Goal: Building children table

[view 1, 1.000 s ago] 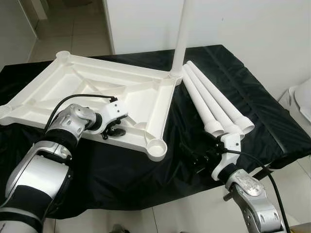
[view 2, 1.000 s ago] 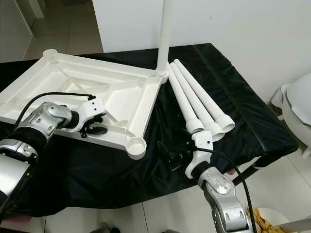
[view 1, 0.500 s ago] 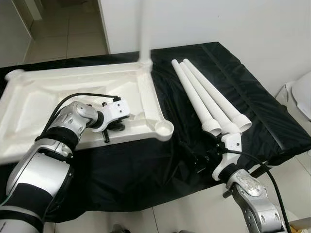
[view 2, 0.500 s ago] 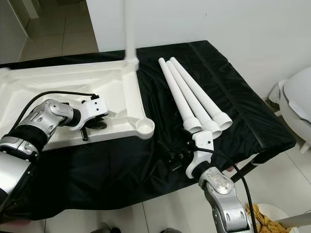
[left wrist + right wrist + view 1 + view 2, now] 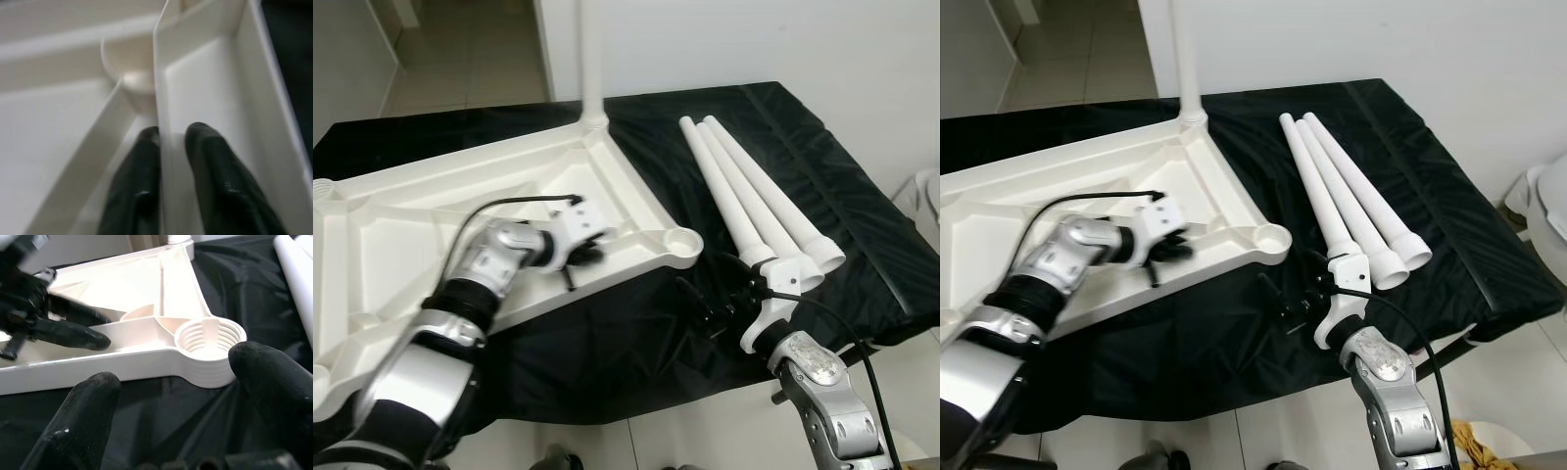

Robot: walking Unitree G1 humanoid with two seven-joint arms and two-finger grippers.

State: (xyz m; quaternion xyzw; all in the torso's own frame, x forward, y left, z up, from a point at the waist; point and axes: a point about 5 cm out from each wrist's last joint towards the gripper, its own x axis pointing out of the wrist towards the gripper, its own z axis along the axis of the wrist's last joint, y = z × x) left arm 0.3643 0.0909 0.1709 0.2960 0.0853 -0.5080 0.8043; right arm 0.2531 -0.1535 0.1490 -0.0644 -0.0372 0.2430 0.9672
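At lower right, the right tool (image 5: 710,311) hovers spread over the black-draped counter (image 5: 862,225), facing a threaded corner socket (image 5: 209,339). At centre left the left tool (image 5: 576,266) straddles a rib (image 5: 164,147) of the upturned white tabletop (image 5: 431,211). Three loose legs (image 5: 754,201) lie at right; a fourth leg (image 5: 591,59) stands upright at the far corner.

Head stereo looks down; wrist cameras close on tabletop (image 5: 607,176).

tabletop (image 5: 431,211): 1 (upside down) | loose legs (image 5: 754,201): 3 | fitted leg (image 5: 591,59): 1 | grippers: 2
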